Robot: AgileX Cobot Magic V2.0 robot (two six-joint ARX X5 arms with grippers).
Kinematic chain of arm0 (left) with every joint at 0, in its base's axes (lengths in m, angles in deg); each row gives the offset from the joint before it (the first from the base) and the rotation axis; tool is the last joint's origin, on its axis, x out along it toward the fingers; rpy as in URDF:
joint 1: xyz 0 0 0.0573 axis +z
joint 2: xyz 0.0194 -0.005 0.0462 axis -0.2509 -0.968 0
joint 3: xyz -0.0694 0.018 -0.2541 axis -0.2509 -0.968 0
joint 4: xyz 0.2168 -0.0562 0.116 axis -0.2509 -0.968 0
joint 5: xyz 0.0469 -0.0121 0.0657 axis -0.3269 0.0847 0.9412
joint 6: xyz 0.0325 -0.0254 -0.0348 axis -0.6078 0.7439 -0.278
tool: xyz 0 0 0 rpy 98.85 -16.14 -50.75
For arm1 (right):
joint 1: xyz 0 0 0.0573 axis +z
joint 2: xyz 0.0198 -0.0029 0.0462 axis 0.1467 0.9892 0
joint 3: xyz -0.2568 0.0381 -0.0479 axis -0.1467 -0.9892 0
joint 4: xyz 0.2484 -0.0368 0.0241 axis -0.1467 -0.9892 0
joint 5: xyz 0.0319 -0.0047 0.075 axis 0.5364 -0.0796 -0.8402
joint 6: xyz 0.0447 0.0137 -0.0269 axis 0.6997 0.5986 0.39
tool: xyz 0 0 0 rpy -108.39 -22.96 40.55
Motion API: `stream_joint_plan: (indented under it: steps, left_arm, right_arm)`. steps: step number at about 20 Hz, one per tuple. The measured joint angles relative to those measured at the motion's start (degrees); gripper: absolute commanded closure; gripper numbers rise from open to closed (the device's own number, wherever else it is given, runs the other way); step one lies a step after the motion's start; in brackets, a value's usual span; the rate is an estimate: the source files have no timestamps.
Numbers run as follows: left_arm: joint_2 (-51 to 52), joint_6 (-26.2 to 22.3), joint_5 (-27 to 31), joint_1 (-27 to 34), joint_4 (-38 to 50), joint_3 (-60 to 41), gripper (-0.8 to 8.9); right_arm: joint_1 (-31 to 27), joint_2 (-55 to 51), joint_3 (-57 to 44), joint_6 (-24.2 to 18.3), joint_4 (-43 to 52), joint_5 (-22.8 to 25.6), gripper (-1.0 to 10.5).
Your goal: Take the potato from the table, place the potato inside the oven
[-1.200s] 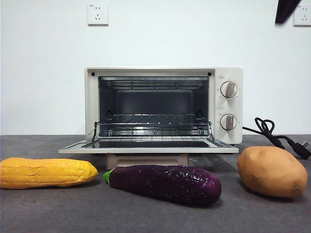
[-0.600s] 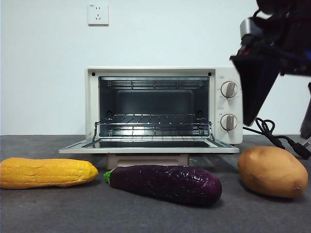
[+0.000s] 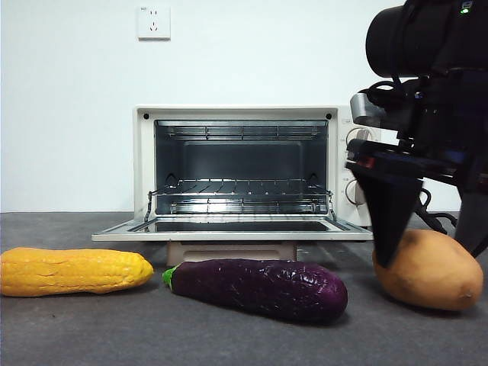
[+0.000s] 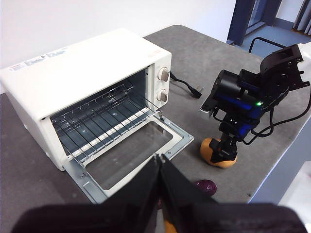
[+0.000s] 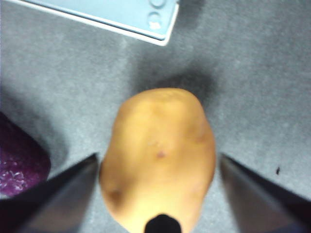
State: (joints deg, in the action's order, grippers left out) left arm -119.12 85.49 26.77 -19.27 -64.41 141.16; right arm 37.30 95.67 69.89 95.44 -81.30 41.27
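Reaching: right end effector [image 5: 158,194] spread, straddling potato [image 5: 159,155] on desk [image 3: 114,328].
Next: likely closing, lifting toward oven [image 3: 236,168].

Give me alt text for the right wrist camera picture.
The right hand, open, straddles the potato lying on the grey table, one jaw on each side. A purple aubergine shows at one edge, the oven door's corner beyond.

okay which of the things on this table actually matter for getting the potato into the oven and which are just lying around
Part of the job:
potato, with the open right gripper straddling it
oven, door down
table, where the potato lies

Just lying about:
corn cob
aubergine
left gripper, shut and waiting above the table
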Motion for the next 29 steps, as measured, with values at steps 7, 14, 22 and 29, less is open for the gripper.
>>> stream_joint_plan:
  steps: [7,14,22,29]
  left_arm:
    - [-0.11,-0.76,5.44,0.00,-0.79,0.00,8.21]
    - [-1.90,-2.62,9.11,0.00,-2.97,-0.24,8.21]
    - [-2.23,-2.60,7.54,0.00,-4.42,-0.35,8.21]
    - [-2.38,-2.58,7.41,0.00,-7.28,-0.35,8.21]
  right_arm:
    - [0.83,-5.97,-0.07,0.48,0.02,-0.02,9.6]
    - [3.50,-14.60,-0.07,4.87,19.76,-5.73,9.6]
    - [3.37,5.95,8.04,10.47,37.88,-5.60,9.6]
    - [2.16,17.64,17.31,14.40,45.20,0.85,9.6]
